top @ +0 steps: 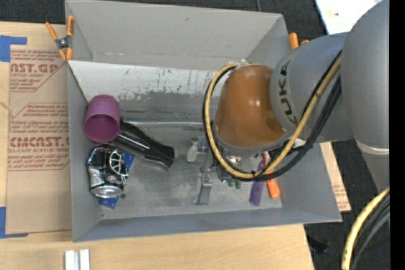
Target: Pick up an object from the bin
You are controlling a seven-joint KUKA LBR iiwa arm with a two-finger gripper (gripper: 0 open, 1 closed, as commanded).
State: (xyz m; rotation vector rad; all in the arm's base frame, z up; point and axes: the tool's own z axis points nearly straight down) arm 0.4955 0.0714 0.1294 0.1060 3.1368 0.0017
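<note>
Purple marker: lies on the bin floor near the front wall on the right, partly under the arm's wrist, with its lower end showing
Orange marker: just beside the purple marker on its right, also half hidden by the wrist
Gripper: low over bare floor in the middle of the bin, left of the two markers; its two metal fingers stand apart with nothing between them
Black hair-dryer-shaped thing: lies slanted on the floor left of the gripper, its narrow end near the gripper but apart from it
Purple cup: on its side by the left wall, touching the wide end of the black thing
Crushed can: black and silver, in the front left corner, just below the cup
Bin: grey metal with sloped walls
Arm: grey, reaching in from the right, with an orange-brown cover and looped cables at the wrist
</note>
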